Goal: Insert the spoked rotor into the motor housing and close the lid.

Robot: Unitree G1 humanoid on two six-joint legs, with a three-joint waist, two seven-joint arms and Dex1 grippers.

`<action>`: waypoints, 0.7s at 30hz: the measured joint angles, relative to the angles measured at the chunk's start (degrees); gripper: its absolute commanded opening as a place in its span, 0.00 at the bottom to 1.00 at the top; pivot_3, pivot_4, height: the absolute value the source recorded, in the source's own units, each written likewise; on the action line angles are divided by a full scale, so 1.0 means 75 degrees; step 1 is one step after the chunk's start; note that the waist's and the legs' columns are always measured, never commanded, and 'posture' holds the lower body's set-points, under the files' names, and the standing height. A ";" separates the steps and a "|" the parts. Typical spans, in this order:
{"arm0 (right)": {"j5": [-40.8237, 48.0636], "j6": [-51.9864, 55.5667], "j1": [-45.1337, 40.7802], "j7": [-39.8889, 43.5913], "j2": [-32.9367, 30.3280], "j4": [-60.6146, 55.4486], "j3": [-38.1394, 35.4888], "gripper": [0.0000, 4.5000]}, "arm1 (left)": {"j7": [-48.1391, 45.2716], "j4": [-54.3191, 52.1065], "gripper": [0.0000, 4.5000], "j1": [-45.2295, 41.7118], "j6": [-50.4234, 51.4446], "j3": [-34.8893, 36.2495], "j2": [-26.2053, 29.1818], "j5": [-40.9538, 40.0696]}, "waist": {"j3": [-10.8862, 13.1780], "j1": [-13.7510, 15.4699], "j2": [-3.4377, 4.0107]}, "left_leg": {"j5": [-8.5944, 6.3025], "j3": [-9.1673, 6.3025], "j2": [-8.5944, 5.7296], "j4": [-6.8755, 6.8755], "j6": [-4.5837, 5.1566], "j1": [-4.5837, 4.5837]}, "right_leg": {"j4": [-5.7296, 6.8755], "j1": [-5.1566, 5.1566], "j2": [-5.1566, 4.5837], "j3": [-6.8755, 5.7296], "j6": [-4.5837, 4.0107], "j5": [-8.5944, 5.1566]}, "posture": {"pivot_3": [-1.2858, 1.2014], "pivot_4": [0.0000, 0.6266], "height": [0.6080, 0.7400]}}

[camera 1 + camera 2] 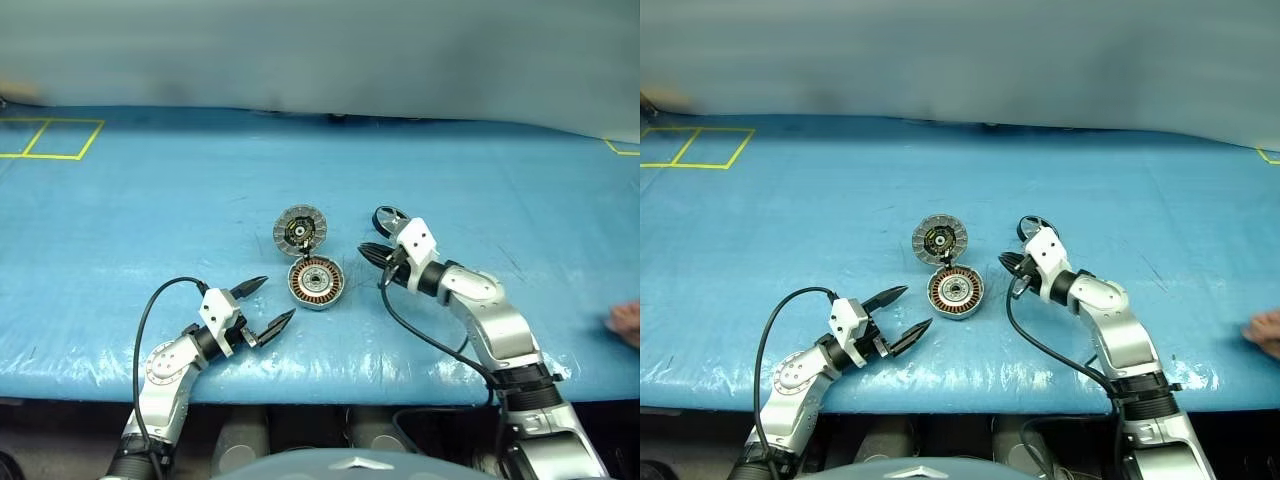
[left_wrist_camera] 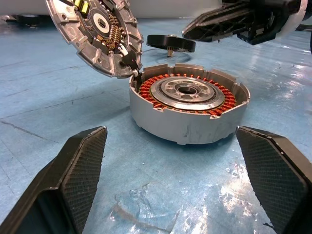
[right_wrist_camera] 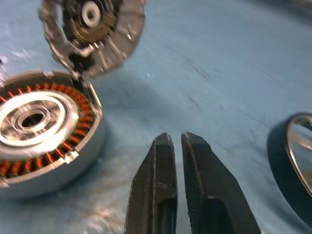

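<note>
The left gripper (image 1: pixel 268 301) waits near us, fingers wide apart, holding nothing; just past it sits the motor housing (image 1: pixel 316 282), with no wheel in it; its lid (image 1: pixel 300 230) stands open behind; the right gripper (image 1: pixel 373 254), almost shut, holds nothing; the spoked rotor (image 1: pixel 388 216) lies far right; everything is left to do.

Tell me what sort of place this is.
Likely a robot test bench: a table under a blue plastic sheet, yellow tape squares marking zones, and an opened motor housing set out for assembly.
</note>
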 measured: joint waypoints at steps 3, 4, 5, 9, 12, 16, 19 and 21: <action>-0.0157 -0.0003 0.0001 -0.0320 -0.0067 0.0278 -0.0238 0.49 | -0.0007 0.0010 1.00 -0.0031 0.0000 -0.0005 0.0003 0.0002 | 0.0000 -0.0030 0.0000 | 0.0000 0.0003 0.0002 0.0002 0.0000 0.0003 | 0.0004 0.0000 0.0002 0.0002 0.0000 0.0000 | 0.52 0.24 1.00; -0.0174 -0.0008 -0.0023 -0.0393 -0.0068 0.0360 -0.0273 0.49 | -0.0007 0.0013 1.00 -0.0051 0.0000 -0.0005 0.0003 0.0002 | 0.0000 -0.0033 0.0000 | 0.0000 0.0003 0.0003 0.0002 0.0000 0.0004 | 0.0004 0.0002 0.0003 0.0002 0.0000 0.0000 | 0.52 0.24 1.00; -0.0199 -0.0009 -0.0069 -0.0449 -0.0067 0.0468 -0.0291 0.49 | -0.0009 0.0021 1.00 -0.0071 0.0000 -0.0006 0.0003 0.0002 | 0.0000 -0.0033 0.0000 | 0.0000 0.0003 0.0002 0.0002 0.0000 0.0004 | 0.0003 0.0002 0.0003 0.0002 0.0000 0.0001 | 0.52 0.24 1.00; -0.0299 -0.0087 -0.0396 -0.0715 -0.0007 0.0984 -0.0404 0.49 | -0.0009 0.0125 1.00 -0.0142 0.0000 -0.0010 0.0007 0.0005 | 0.0001 -0.0028 0.0001 | 0.0000 0.0004 0.0000 0.0002 0.0000 0.0002 | 0.0001 0.0002 0.0002 0.0003 0.0002 0.0002 | 0.52 0.24 1.00; -0.0377 -0.0281 -0.0788 -0.0858 0.0033 0.1524 -0.0441 0.49 | -0.0006 0.0139 1.00 -0.0162 -0.0005 -0.0012 0.0006 0.0009 | 0.0001 -0.0027 0.0001 | 0.0000 0.0003 0.0001 0.0001 0.0001 0.0002 | 0.0002 0.0002 0.0002 0.0002 0.0003 0.0002 | 0.52 0.24 1.00; -0.0434 -0.0457 -0.0959 -0.0932 0.0082 0.1915 -0.0441 0.49 | 0.0009 0.0139 1.00 -0.0149 -0.0013 -0.0010 0.0004 0.0011 | 0.0001 -0.0015 0.0001 | -0.0001 0.0001 0.0001 -0.0002 0.0003 0.0001 | 0.0001 0.0002 0.0003 0.0002 0.0003 0.0002 | 0.52 0.24 1.00; -0.0434 -0.0528 -0.0959 -0.0930 0.0098 0.1967 -0.0440 0.49 | 0.0013 0.0139 1.00 -0.0094 -0.0014 -0.0009 0.0007 0.0011 | 0.0003 -0.0014 0.0004 | -0.0002 0.0001 0.0000 -0.0002 0.0004 -0.0003 | 0.0000 0.0000 0.0001 0.0003 0.0005 0.0002 | 0.52 0.24 1.00; -0.0434 -0.0530 -0.0959 -0.0930 0.0098 0.1967 -0.0441 0.49 | 0.0014 0.0139 1.00 -0.0068 -0.0014 -0.0009 0.0008 0.0011 | 0.0003 -0.0015 0.0004 | -0.0002 0.0001 0.0000 0.0000 0.0004 -0.0003 | 0.0001 0.0000 0.0002 0.0002 0.0005 0.0002 | 0.52 0.24 1.00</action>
